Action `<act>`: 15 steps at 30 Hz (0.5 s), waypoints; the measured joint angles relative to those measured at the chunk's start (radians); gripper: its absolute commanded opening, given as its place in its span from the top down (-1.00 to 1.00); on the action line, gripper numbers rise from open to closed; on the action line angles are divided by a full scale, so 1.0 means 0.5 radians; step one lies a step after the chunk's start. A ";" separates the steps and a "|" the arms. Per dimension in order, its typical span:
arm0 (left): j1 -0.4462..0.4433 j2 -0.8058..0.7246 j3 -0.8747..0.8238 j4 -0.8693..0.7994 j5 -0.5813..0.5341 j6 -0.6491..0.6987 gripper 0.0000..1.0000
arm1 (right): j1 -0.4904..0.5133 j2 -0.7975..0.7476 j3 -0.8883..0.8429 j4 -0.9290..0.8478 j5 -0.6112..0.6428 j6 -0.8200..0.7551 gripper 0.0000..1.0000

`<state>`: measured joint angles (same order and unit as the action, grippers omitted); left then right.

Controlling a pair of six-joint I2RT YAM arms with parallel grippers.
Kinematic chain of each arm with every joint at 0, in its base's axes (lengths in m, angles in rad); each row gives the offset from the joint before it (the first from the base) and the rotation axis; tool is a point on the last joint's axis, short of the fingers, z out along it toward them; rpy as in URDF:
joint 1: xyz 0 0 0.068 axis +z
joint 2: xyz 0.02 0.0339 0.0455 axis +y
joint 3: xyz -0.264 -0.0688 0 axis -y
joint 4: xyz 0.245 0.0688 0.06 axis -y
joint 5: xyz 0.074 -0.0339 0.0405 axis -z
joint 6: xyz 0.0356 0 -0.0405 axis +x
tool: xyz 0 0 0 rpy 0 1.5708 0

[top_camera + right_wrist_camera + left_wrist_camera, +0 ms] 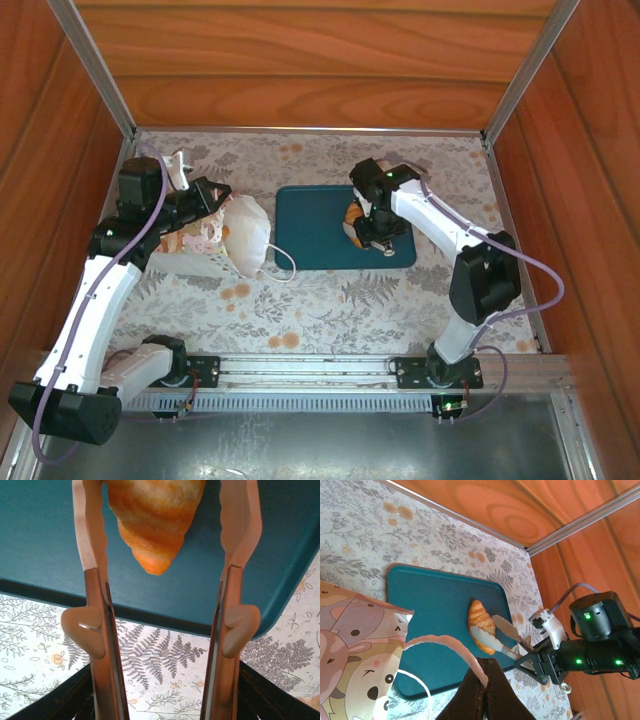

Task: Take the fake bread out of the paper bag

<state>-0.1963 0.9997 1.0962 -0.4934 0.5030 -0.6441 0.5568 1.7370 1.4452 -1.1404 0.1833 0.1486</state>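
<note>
From above, the left gripper [208, 197] meets the paper bag [245, 235], which is held up over the fern-and-flower printed cloth [330, 300] as a crumpled white shape. The left wrist camera adds what that view lacks: cartoon bear faces on the bag's side panel, a thin white cord loop [417, 680], and a pinkish curved strip of the bag pinched between the dark, tightly closed fingers [492, 695]. Further right sits a smooth teal tray [305, 235] with rounded corners, and on it one ridged, golden-orange croissant [351, 218]. The right gripper [376, 236] straddles it. Its own camera shows the tan jaws spread wider than the tapered pastry, with a clear gap on one side.
</note>
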 measured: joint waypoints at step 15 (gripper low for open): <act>0.000 0.000 0.000 0.000 0.000 -0.008 1.00 | -0.177 0.002 0.003 0.006 0.035 0.010 -0.09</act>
<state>-0.1963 0.9997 1.0962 -0.4934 0.5030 -0.6483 0.4683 1.7378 1.4467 -1.1374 0.2008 0.1535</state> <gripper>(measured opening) 0.046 0.546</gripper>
